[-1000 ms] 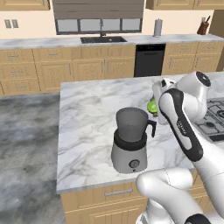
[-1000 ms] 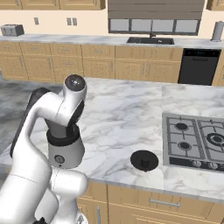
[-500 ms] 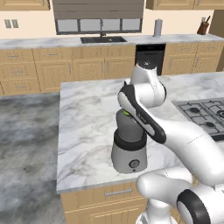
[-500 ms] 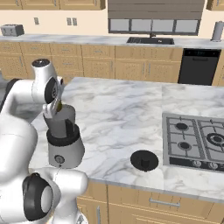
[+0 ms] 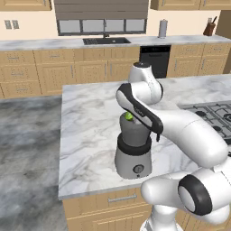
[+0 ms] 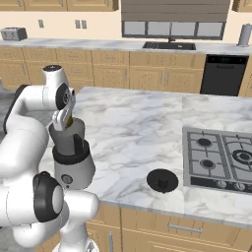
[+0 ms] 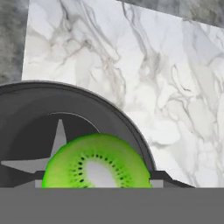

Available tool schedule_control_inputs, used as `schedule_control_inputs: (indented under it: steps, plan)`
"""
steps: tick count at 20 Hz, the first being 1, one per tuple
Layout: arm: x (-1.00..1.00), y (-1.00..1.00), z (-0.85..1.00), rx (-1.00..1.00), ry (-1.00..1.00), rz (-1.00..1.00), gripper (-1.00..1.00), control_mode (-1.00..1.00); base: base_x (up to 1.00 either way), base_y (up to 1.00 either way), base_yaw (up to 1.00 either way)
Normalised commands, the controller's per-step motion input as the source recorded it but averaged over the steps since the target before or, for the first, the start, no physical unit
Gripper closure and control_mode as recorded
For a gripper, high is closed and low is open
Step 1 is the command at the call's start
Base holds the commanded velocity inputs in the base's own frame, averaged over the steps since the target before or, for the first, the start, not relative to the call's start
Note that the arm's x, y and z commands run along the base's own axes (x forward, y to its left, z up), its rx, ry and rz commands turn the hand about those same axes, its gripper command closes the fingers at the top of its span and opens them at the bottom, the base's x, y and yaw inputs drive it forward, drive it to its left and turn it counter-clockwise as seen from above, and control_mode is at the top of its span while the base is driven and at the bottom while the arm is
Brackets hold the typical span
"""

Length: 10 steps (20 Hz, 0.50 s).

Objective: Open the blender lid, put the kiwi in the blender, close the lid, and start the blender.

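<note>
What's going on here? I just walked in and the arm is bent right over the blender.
The robot arm is putting the kiwi into the blender. Its claw holds the green slice just above the open jar, whose blade shows below in the hand view. The blender lid is already off, lying on the marble counter beside the stove. Dropping the kiwi in, closing the lid and starting the blender are not yet done.

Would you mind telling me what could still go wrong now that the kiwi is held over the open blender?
1. The kiwi sits near the jar's rim rather than over its middle, so if released here it might clip the edge of the blender and land on the counter.
2. The blender lid lies on the counter well away from the jar, so fetching it means a wide swing past the blender, which could get knocked.
</note>
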Motion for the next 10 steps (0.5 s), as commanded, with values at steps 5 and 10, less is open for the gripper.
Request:
schedule_control_inputs:
  steps: [5,10]
  plan:
    - [-0.09,-0.09,-0.66,0.01,-0.06,0.0,1.0,-1.0,0.0,0.0,0.0]
    - [-0.45,-0.17,-0.62,0.03,-0.2,0.0,1.0,-1.0,0.0,0.0,0.0]
